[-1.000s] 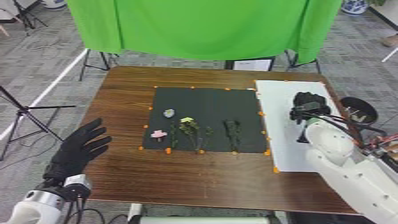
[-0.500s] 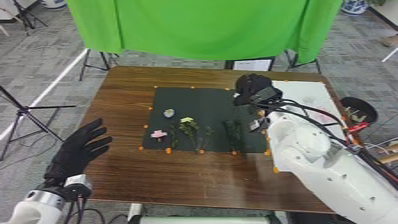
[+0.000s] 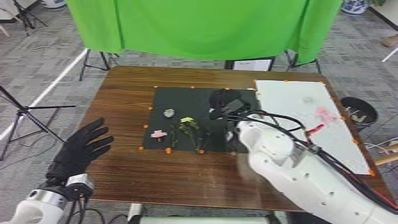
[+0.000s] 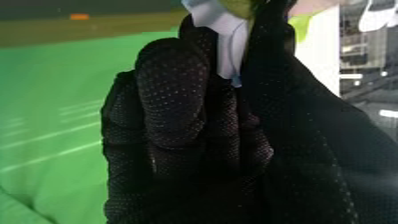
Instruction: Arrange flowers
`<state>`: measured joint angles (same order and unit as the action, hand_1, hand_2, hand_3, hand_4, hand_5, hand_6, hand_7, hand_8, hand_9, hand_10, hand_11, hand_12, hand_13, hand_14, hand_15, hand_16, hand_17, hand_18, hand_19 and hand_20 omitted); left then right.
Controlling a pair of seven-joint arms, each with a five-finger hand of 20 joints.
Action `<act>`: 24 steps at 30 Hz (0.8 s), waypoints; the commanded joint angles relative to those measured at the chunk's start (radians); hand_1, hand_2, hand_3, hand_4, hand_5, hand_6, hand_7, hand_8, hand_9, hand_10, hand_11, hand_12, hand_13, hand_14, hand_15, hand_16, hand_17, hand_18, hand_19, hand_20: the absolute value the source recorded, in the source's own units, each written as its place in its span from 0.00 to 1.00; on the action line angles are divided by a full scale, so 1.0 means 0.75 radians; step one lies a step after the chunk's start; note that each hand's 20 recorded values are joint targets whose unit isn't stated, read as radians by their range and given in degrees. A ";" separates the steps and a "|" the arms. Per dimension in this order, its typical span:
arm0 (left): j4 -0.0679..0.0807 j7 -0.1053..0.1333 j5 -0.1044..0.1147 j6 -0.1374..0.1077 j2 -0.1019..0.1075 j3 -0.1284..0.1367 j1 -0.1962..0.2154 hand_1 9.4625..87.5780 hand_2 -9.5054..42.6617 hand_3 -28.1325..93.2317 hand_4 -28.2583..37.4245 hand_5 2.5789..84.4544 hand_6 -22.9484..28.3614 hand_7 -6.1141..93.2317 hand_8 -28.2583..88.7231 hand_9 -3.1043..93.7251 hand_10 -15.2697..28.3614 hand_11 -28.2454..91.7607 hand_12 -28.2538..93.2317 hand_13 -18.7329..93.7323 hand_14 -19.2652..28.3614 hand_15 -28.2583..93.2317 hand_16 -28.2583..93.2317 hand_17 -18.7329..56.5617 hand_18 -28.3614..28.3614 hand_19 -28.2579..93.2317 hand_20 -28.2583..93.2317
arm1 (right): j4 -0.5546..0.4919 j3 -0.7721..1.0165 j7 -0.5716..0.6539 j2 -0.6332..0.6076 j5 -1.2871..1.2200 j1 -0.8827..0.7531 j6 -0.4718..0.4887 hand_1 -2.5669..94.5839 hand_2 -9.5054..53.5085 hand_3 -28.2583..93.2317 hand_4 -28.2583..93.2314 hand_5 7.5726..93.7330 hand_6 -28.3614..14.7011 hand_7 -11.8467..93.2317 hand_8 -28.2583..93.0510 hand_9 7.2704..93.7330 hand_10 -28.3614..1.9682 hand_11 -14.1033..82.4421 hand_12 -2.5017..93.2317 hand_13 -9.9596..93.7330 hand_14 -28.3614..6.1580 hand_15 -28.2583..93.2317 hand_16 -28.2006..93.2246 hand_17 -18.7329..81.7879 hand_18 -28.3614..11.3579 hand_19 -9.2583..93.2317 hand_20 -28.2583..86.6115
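In the head view my right hand (image 3: 227,99) is over the upper right of the black cloth (image 3: 179,96), its arm covering part of the dark-leaved stems. In the right wrist view the same hand (image 4: 178,115) has fingers curled shut; a pale bluish strip (image 4: 233,45) shows between them and the thumb, and I cannot tell whether they touch it. On the cloth lie a pink flower (image 3: 158,134), a pale bloom (image 3: 169,113) and a yellow-topped stem (image 3: 187,120). A blurry pink item (image 3: 327,115) lies on the white sheet (image 3: 289,97). Open, my left hand (image 3: 78,150) is at the table's left edge.
Orange markers (image 3: 169,150) line the cloth and sheet. A dark round container (image 3: 359,110) stands off the table's right side. Beyond the brown table (image 3: 169,177) hangs a green curtain (image 3: 204,30), with tripod legs (image 3: 40,107) at the left.
My right hand has moved left from the white sheet to the black cloth, uncovering the pink item on the sheet. My left hand has kept still.
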<state>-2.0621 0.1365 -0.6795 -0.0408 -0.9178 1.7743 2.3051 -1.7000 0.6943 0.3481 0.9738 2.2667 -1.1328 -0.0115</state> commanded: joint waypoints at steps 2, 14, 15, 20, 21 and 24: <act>0.005 -0.017 0.004 0.003 -0.011 -0.017 -0.012 0.22 0.18 0.82 0.01 0.30 0.52 0.28 0.14 0.26 0.63 0.44 0.36 0.34 0.76 0.53 0.22 0.12 0.89 0.57 0.31 | 0.050 -0.035 0.007 0.089 0.040 0.024 0.017 0.51 0.00 0.93 0.00 0.70 0.72 0.59 0.24 0.92 0.79 0.33 0.56 0.89 0.77 0.68 0.51 0.50 0.27 0.85 0.64; 0.009 -0.021 0.003 0.010 -0.005 -0.022 -0.018 0.22 0.18 0.82 0.01 0.30 0.52 0.28 0.14 0.26 0.63 0.44 0.36 0.34 0.76 0.53 0.22 0.12 0.89 0.57 0.31 | 0.079 -0.038 0.055 0.107 0.049 0.023 0.038 0.44 0.00 0.91 0.00 0.66 0.69 0.57 0.24 0.84 0.72 0.40 0.49 0.85 0.73 0.71 0.47 0.47 0.26 0.84 0.65; 0.010 -0.022 0.004 0.009 -0.003 -0.024 -0.018 0.22 0.18 0.82 0.01 0.30 0.52 0.28 0.14 0.26 0.64 0.44 0.36 0.34 0.76 0.53 0.22 0.12 0.89 0.57 0.31 | 0.082 -0.035 0.054 0.106 0.054 0.021 0.043 0.43 0.00 0.91 0.00 0.66 0.68 0.57 0.24 0.83 0.72 0.41 0.49 0.84 0.72 0.72 0.47 0.47 0.26 0.84 0.65; 0.009 -0.028 0.004 0.016 0.002 -0.017 -0.015 0.22 0.18 0.82 0.01 0.30 0.52 0.28 0.14 0.26 0.63 0.44 0.36 0.34 0.76 0.53 0.22 0.12 0.89 0.57 0.31 | 0.080 -0.027 0.066 0.104 0.053 0.012 0.057 0.41 0.00 0.90 0.00 0.64 0.68 0.57 0.24 0.80 0.69 0.46 0.43 0.82 0.72 0.72 0.46 0.46 0.25 0.83 0.66; 0.010 -0.028 0.005 0.016 0.004 -0.018 -0.016 0.22 0.18 0.82 0.01 0.30 0.52 0.28 0.14 0.26 0.63 0.44 0.36 0.34 0.76 0.53 0.22 0.12 0.89 0.57 0.31 | 0.080 -0.025 0.065 0.104 0.053 0.011 0.059 0.40 0.00 0.90 0.00 0.64 0.68 0.56 0.24 0.79 0.68 0.47 0.43 0.82 0.72 0.72 0.46 0.46 0.25 0.83 0.66; 0.009 -0.030 0.005 0.019 0.005 -0.017 -0.015 0.22 0.18 0.82 0.01 0.30 0.52 0.28 0.14 0.26 0.63 0.44 0.36 0.34 0.76 0.53 0.22 0.12 0.89 0.57 0.31 | 0.076 -0.024 0.063 0.101 0.059 0.008 0.067 0.38 0.00 0.91 0.00 0.64 0.69 0.55 0.24 0.78 0.66 0.50 0.39 0.82 0.71 0.73 0.46 0.45 0.25 0.83 0.66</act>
<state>-2.0572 0.1271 -0.6795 -0.0394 -0.9163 1.7584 2.2866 -1.6398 0.6681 0.3891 1.0524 2.2898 -1.1213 0.0233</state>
